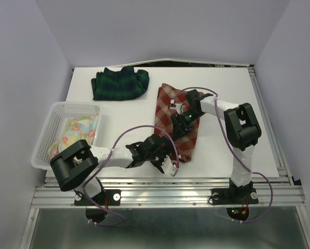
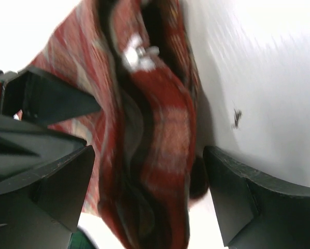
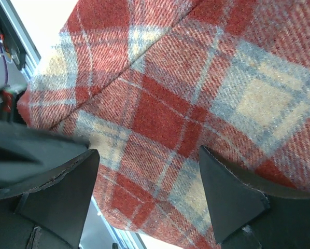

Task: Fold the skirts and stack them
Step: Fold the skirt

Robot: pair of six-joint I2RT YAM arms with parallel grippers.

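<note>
At my far left the flowered skirt (image 1: 76, 129) lies in the white basket (image 1: 77, 108). The green plaid skirt (image 1: 118, 84) lies at the back of the bench (image 1: 222, 145). My left jaws gape wide on either side of the near end of the red plaid skirt (image 1: 165, 104), gripping nothing. My right jaws stand open over its middle, holding nothing

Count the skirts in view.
3: dark green plaid skirt at the table's far side; red plaid skirt mid-table; pastel floral skirt in the white basket, which might hide more.
</note>
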